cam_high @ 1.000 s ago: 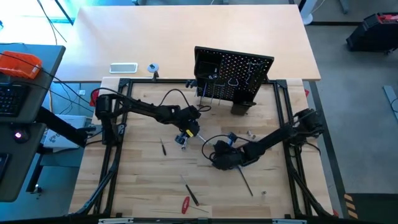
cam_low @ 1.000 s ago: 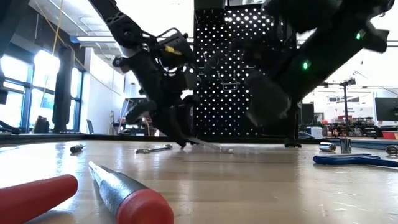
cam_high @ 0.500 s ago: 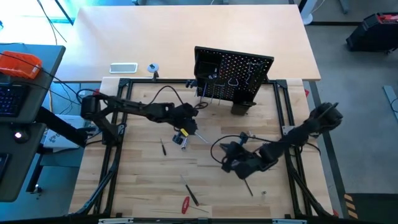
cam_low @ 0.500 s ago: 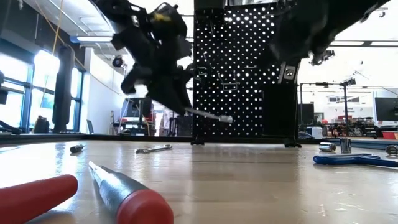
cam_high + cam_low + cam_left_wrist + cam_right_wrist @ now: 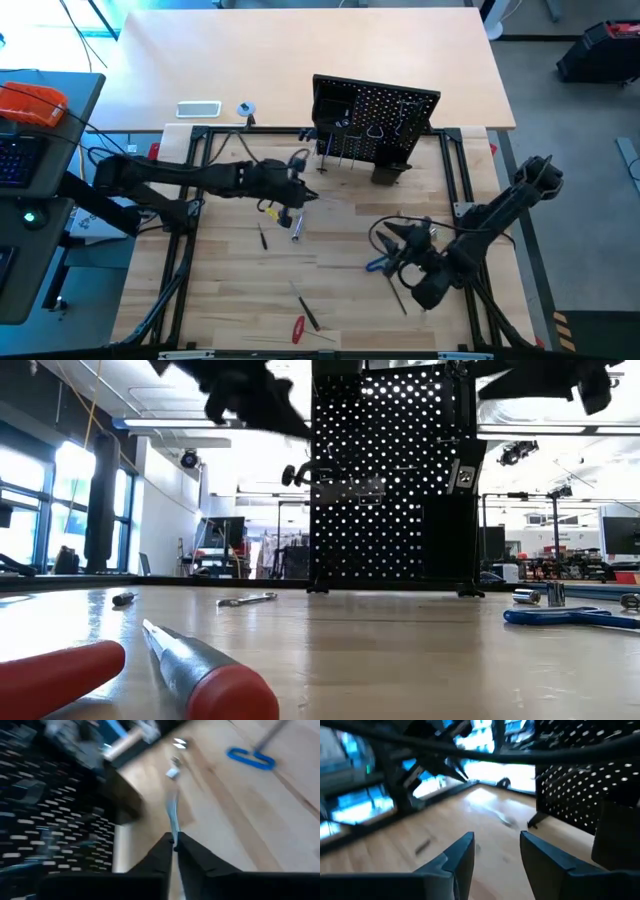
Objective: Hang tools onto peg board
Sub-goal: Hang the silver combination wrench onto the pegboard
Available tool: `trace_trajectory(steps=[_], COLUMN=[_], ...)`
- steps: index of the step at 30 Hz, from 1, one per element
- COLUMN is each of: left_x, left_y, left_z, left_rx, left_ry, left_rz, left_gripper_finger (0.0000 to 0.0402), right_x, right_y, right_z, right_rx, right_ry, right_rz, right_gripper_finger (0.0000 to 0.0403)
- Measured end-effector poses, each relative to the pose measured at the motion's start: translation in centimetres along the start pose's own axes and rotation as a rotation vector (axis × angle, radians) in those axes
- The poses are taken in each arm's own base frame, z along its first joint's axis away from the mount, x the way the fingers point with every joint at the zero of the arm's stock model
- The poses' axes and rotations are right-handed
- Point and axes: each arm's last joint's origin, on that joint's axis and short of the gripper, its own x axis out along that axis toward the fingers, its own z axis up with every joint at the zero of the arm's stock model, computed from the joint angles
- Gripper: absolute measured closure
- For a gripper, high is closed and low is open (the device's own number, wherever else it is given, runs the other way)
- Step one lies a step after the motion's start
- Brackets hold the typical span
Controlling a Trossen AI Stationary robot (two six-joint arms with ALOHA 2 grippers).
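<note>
While the left pincer (image 5: 174,841) is clenched on a thin metal tool (image 5: 172,815) and lifted toward the peg board (image 5: 375,120), hanging is judged next. The right pincer (image 5: 496,851) has been released, lifted above the desk's right half.

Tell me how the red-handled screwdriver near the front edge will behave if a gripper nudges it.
The red-handled screwdriver looks rigid, so it should shift as one piece rather than flex. Its rounded handle suggests it may roll sideways across the smooth wooden table. The thick handle against the thin shaft hints it could pivot if pushed off-centre.
</note>
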Motion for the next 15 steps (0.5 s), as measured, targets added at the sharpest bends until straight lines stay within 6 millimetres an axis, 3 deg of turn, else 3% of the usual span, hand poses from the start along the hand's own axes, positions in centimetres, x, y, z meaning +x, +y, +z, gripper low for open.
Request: trace_trajectory(steps=[7, 15], left_x=[-1.7, -1.4], left_y=[0.5, -1.2], left_z=[2.0, -0.4], left_rx=[-0.009, 0.012], left_ry=[-0.103, 0.126], left_rz=[0.149, 0.018], left_gripper_finger=[0.0399, 0.0400], right_x=[-0.4, -0.2], right_y=[0.3, 0.4], right_z=[0.3, 0.0], right_rx=[0.089, 0.067], right_ry=[-0.086, 0.011], right_rz=[-0.010, 0.022], right_gripper_finger=[0.0253, 0.0253])
